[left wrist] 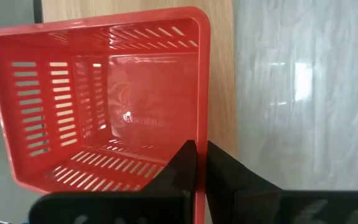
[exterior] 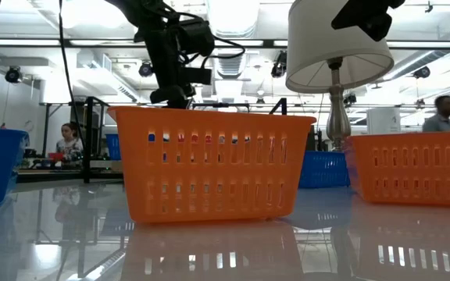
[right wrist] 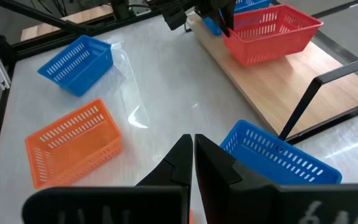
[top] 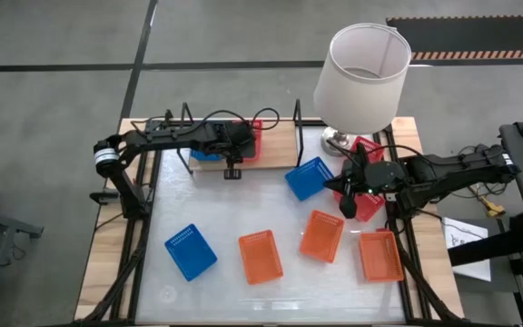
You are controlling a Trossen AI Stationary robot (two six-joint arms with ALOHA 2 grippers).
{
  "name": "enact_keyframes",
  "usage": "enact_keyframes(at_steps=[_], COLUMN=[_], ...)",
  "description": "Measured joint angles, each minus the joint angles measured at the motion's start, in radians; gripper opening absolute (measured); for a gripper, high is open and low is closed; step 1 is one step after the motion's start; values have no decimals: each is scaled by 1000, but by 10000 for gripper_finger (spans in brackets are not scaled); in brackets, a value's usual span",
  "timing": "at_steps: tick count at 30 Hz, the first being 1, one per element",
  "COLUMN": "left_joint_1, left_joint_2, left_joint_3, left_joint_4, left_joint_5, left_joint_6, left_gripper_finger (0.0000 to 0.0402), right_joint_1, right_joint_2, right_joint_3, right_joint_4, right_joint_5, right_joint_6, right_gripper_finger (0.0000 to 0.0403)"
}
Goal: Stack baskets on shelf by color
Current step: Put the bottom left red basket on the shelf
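Sitting on the wooden shelf (top: 275, 145) at the back of the table (top: 243, 209), a red basket (left wrist: 104, 99) has its rim pinched in the left gripper (left wrist: 199, 165), just beside a blue basket (top: 205, 154). Another blue basket (top: 310, 178) sits on the table off the shelf's front right corner. The right gripper (right wrist: 193, 158) hangs above the table, closed on nothing. Three orange baskets (top: 260, 255) lie up front.
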Motion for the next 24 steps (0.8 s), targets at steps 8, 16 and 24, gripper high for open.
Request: enact_keyframes(at_steps=[8, 16, 24], left_joint_1=[0, 0, 0], left_joint_2=[0, -1, -3], left_joint_3=[-11, -20, -6], left_joint_4=[11, 13, 3], left_joint_5=[0, 0, -1], left_joint_6=[-51, -52, -82], left_gripper_finger=[0, 36, 63], right_joint_1=[0, 0, 0], right_joint_2=[0, 0, -1], right_joint_3=[0, 0, 0], right_joint_4=[0, 0, 0], right_joint_5=[0, -2, -17], right_joint_6=[0, -1, 2], right_gripper_finger=[9, 9, 9])
